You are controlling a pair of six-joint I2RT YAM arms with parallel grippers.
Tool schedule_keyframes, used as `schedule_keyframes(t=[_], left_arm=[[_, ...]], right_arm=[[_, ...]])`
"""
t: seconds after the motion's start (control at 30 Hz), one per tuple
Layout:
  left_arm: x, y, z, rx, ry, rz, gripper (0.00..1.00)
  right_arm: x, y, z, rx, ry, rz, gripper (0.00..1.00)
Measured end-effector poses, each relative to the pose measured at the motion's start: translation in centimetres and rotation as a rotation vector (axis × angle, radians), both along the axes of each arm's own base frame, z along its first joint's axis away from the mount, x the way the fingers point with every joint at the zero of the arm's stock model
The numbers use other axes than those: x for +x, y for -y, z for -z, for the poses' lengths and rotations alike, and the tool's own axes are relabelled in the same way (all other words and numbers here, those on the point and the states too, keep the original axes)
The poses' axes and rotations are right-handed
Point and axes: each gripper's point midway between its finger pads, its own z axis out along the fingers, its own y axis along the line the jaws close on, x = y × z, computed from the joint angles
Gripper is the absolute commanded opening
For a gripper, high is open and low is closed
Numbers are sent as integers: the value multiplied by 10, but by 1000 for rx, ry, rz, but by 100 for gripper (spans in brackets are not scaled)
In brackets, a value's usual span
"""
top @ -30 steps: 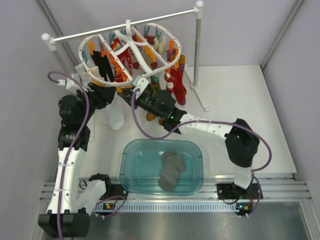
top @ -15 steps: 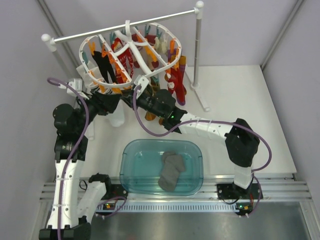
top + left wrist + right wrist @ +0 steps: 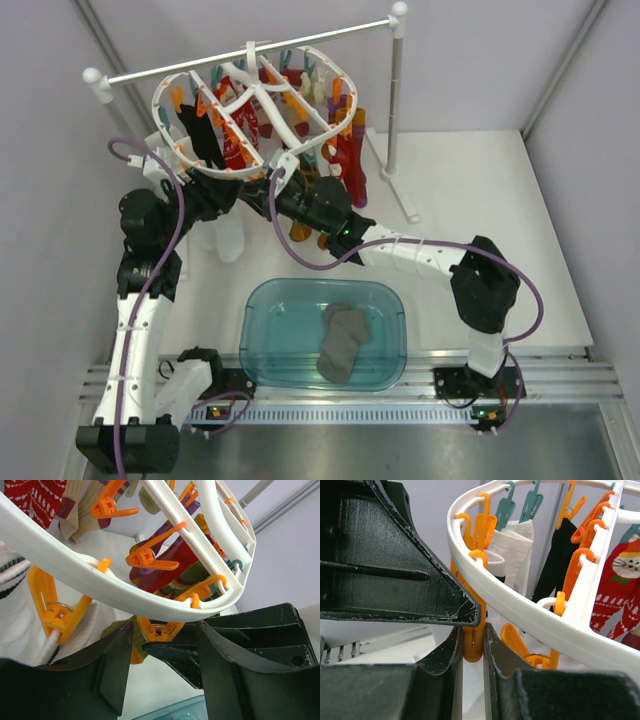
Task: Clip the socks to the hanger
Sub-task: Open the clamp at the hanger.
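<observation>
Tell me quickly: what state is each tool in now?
Left tool: open.
Right tool: closed on an orange clip of the hanger.

Up at twelve the hanger (image 3: 258, 88), at six the basin (image 3: 280, 330).
It hangs from the rail (image 3: 300, 37); a clip (image 3: 473, 652) sits between the right gripper's (image 3: 473, 630) jaws; a sock (image 3: 342, 340) lies in the basin.

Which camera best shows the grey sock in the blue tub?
Top external: the grey sock lies in plain sight inside the tub. Both wrist views look up at the hanger, so that sock is out of frame.
</observation>
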Motion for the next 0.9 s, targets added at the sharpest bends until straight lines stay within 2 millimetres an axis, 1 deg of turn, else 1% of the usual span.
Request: schedule_keyframes(t=[0.17,0.47,0.77,0.87,0.9], left_arm=[[3,-4,-2,1,10,-27,60],[9,-4,-5,-40,51,-38,56],[11,-2,-10,-72,85,-35,56],[12,-2,-10,-85,83,-33,51],[11,-1,-11,-87,83,-32,47]], right_arm=[[-1,-1,0,5,-7,-9,0],[-1,1,-7,35,-11,-21,0],[-1,2,-11,55,-23,-33,0],[-1,2,-9,54,-26,-34,0],[-1,2,-9,55,-25,-34,0]])
